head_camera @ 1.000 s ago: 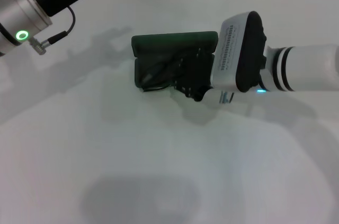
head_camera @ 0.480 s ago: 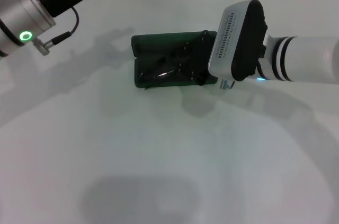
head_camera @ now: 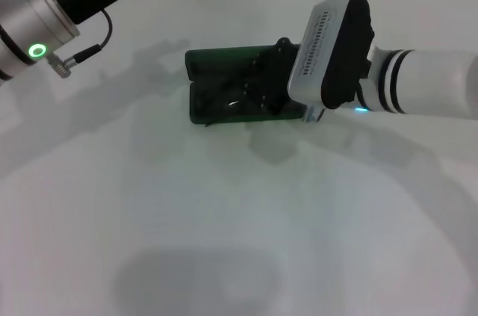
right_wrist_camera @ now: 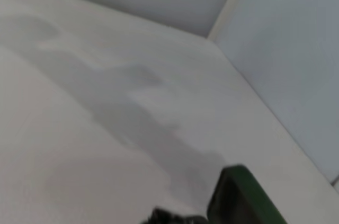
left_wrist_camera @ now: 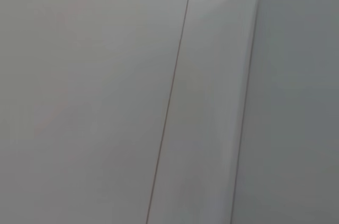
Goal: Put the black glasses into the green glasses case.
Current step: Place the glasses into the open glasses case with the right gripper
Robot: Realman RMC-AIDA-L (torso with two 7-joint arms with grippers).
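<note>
White tabletop point(head_camera: 224, 241) under pale walls, soft arm shadows across it. Green glasses case point(head_camera: 224, 81) open near table centre, lid up at far side, tray toward camera. Black glasses point(head_camera: 228, 103) most likely held by right gripper above case tray, folded, small glint on one lens; exact height over tray hard to read against dark lining. Right gripper point(head_camera: 270, 81) reaching in from right side, directly over right half of case, dark fingers mostly closed above the tray, most likely holding the glasses; contact with case cannot be told. White-and-black wrist housing just behind it, hiding case's right end. Left arm point(head_camera: 45, 17) raised at far left, well apart from case, green ring light lit; left gripper out of sight. Left wrist view: only blank pale wall with a thin seam. Right wrist view: bare table, wall corner, case lid edge point(right_wrist_camera: 243, 197) at frame edge, a sliver of dark finger point(right_wrist_camera: 169, 217) beside it.
</note>
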